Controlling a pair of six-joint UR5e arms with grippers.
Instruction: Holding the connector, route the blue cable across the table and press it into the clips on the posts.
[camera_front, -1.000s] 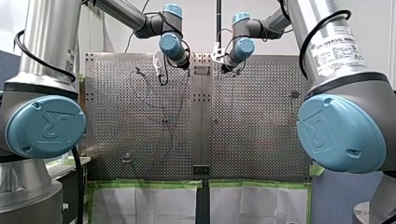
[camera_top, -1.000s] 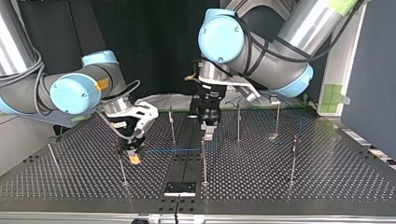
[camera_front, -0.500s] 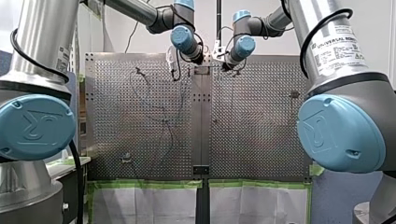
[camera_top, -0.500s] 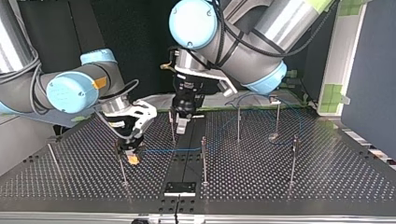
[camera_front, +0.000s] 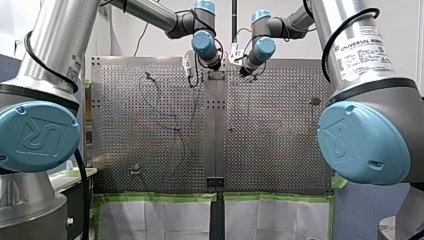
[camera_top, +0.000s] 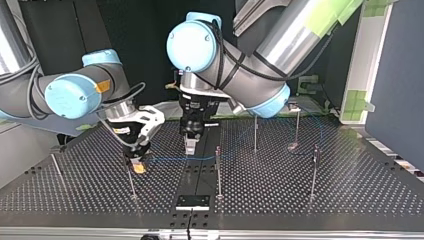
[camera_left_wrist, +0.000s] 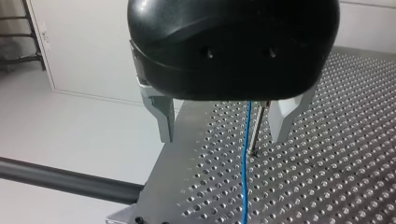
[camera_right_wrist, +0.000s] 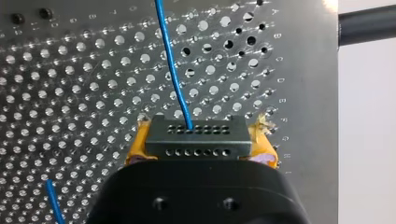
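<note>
My right hand (camera_right_wrist: 200, 148) is clenched on the connector (camera_right_wrist: 195, 133), its yellow pads (camera_right_wrist: 138, 140) pressed against the two ends of the dark block. The blue cable (camera_right_wrist: 173, 74) leaves the connector's face and runs ahead of the hand over the perforated desk (camera_right_wrist: 70, 93). In the top view this hand hangs low at the view's left, just beside a thin post (camera_top: 131, 182). The cable stretches from it towards the middle of the desk, passing beneath my left hand (camera_top: 190, 146) and reaching the centre post (camera_top: 218, 170). Beyond that it seems to go on towards the posts at the view's right, though the line is too faint there to follow surely. My left hand is released: in its wrist view the two metal fingers (camera_left_wrist: 164, 122) stand well apart, grasping nothing. The cable runs below and between them, nearer one finger than the other. A slim post (camera_left_wrist: 256, 133) rises from the desk just beside the cable, also between the fingers.
</note>
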